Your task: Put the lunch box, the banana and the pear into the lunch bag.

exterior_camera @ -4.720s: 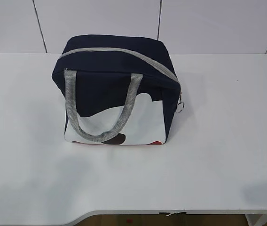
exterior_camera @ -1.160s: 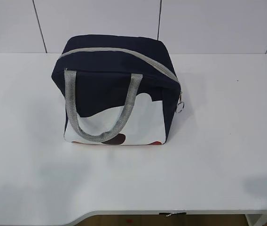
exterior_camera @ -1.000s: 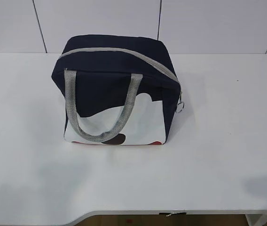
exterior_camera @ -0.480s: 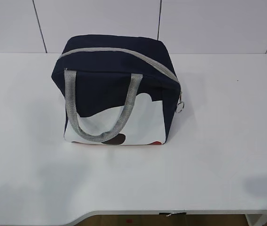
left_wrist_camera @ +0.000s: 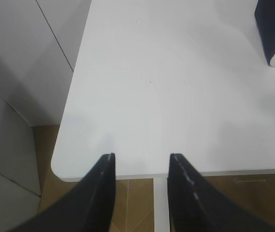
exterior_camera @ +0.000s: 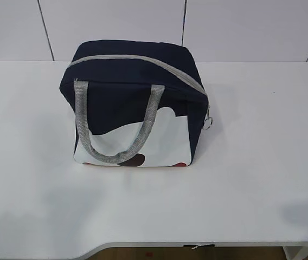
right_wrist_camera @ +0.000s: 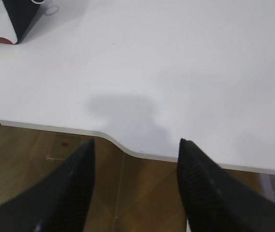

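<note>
White table [exterior_camera: 262,179] carries only the lunch bag [exterior_camera: 135,103], upright at back centre, zipper closed along the top, ring pull [exterior_camera: 209,122] hanging at its right corner. Left gripper [left_wrist_camera: 141,159] and right gripper [right_wrist_camera: 135,144] both hang over the table's near edge, jaws apart, holding nothing, well apart from the bag.

lunch bag [exterior_camera: 135,103] | boxy navy fabric, white lower patch, grey webbing handle draped down the front | grey zipper seen closed across the top, metal ring pull hung at right corner | stood upright on the desk, toward the back
</note>
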Robot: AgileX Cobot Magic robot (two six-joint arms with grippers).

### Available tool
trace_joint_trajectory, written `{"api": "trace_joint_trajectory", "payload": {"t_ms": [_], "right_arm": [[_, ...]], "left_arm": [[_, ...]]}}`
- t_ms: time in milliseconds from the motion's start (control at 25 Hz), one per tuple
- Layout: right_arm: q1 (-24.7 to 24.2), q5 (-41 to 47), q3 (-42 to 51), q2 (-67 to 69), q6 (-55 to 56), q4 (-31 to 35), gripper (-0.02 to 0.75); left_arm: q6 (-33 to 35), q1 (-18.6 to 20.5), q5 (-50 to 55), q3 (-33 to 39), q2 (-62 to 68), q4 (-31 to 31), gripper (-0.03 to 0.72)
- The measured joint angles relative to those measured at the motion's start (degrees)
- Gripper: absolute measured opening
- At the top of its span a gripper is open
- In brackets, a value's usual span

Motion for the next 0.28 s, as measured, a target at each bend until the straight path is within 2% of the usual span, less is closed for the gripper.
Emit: {"api": "trace_joint_trajectory", "payload": {"t_ms": [280], "right_arm": [[0.0, 0.0, 0.0, 0.0, 0.0, 0.0, 0.438]], "left_arm": [[0.0, 0.0, 0.0, 0.0, 0.0, 0.0, 0.251]]}}
